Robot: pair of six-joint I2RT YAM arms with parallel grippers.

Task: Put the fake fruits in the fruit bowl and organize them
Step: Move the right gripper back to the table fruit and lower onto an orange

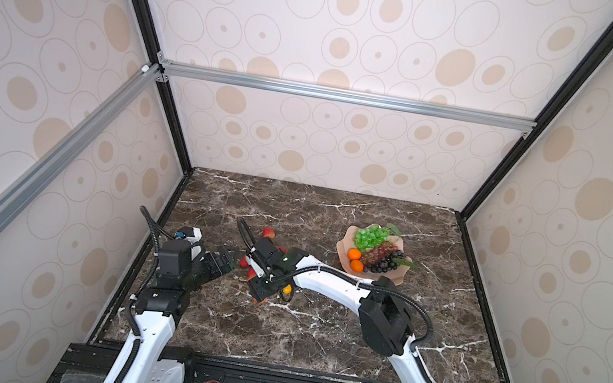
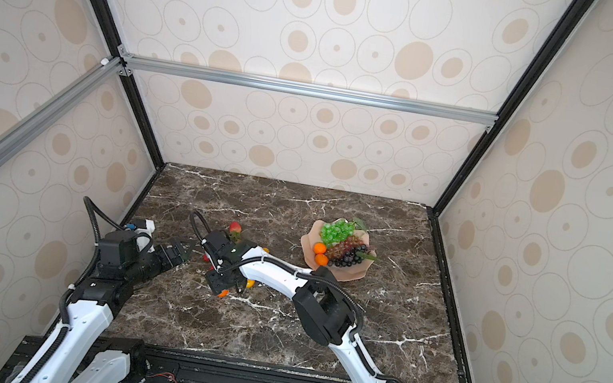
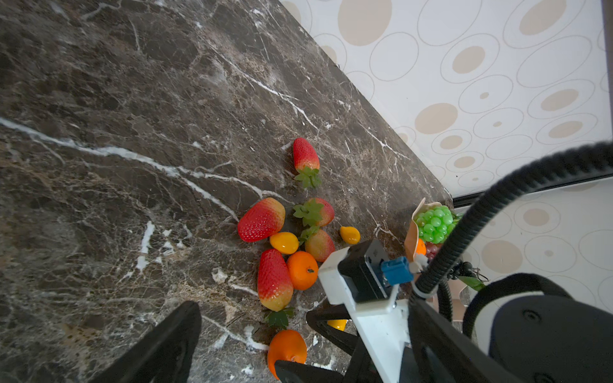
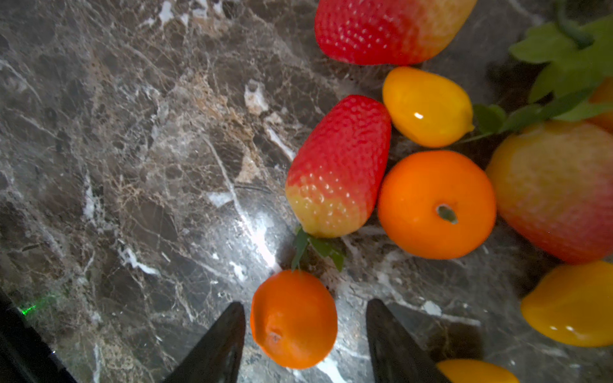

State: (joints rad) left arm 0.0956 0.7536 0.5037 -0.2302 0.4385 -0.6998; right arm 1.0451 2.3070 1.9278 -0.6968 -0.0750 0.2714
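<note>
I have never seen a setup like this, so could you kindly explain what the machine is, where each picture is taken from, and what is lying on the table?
These are two white robot arms mounted at the near edge of a marble table. Both top views look down on the whole booth; the other two pictures come from a camera on each arm's wrist. In the pink fruit bowl lie green grapes, darker grapes and two tangerines. Loose on the table are strawberries, yellow kumquats and more tangerines. The right arm's fingers stand open on either side of one tangerine, which rests on the table, not yet gripped. The left arm's fingers are open and hold nothing.
</note>
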